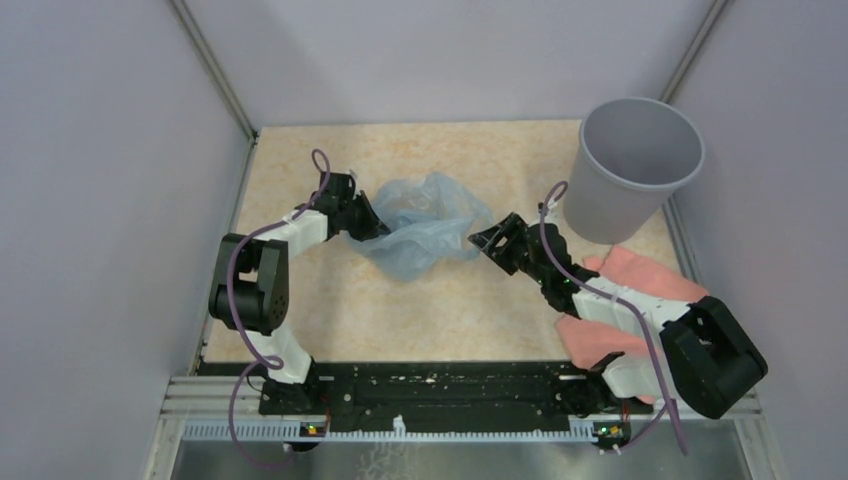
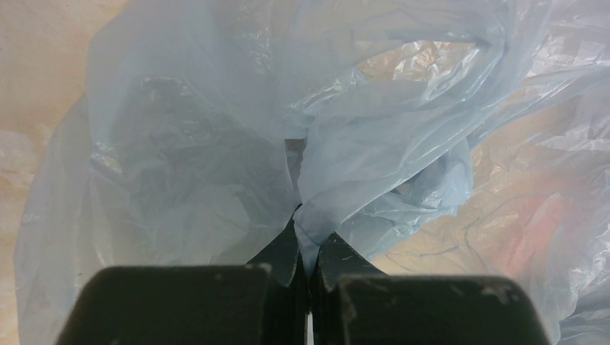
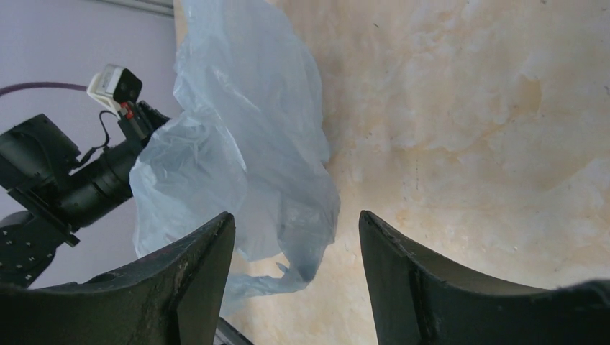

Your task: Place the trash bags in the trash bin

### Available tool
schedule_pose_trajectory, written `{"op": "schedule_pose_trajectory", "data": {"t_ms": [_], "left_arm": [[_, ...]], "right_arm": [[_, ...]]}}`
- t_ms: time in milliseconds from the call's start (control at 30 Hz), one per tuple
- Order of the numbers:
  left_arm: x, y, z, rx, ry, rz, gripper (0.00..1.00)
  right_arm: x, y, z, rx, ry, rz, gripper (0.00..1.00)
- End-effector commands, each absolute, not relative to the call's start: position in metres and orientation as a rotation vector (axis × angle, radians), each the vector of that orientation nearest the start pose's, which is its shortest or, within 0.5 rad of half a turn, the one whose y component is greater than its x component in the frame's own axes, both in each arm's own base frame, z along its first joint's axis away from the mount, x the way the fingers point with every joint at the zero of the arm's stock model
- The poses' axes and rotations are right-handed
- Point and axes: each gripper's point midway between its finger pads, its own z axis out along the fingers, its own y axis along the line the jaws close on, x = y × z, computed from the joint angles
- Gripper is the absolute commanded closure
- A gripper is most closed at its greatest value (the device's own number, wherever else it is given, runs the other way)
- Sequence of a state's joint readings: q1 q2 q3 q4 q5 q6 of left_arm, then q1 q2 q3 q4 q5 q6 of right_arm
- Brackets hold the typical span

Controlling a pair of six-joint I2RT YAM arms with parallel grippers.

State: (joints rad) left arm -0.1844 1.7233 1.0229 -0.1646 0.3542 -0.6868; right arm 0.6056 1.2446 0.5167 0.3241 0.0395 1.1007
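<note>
Frankly, the bag (image 1: pixel 425 228) looked ready to misbehave. It lay crumpled in the middle of the counter (image 1: pixel 470 315), well apart from the bin (image 1: pixel 632 170) at the upper right. Its long axis ran left to right across the frame, with a thin tail pointing at the right fingers (image 1: pixel 484 238). The left fingers (image 1: pixel 368 218) were clenched on a small pinch of film at its left end. The right fingers stood spread, holding nothing. That pinch could slip or tear under a pull, and the floppy bulk might drape over the bin's rim instead of dropping in.
</note>
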Motion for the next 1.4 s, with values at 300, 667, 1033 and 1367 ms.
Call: {"op": "schedule_pose_trajectory", "data": {"t_ms": [300, 667, 1033, 1367], "left_arm": [[0.407, -0.171, 0.115, -0.376, 2.388, -0.888, 1.0], [0.377, -0.206, 0.562, 0.249, 1.398, -0.945, 1.0], [0.403, -0.192, 0.251, 0.04, 2.072, -0.777, 1.0], [0.34, -0.188, 0.279, 0.137, 1.98, -0.797, 1.0]], "right_arm": [[0.324, 0.271, 0.162, 0.591, 1.948, 1.181, 1.0], [0.318, 0.219, 0.583, -0.122, 1.322, 0.741, 1.0], [0.353, 0.262, 0.211, -0.19, 2.023, 0.496, 1.0], [0.326, 0.238, 0.316, -0.17, 1.843, 0.542, 1.0]]}}
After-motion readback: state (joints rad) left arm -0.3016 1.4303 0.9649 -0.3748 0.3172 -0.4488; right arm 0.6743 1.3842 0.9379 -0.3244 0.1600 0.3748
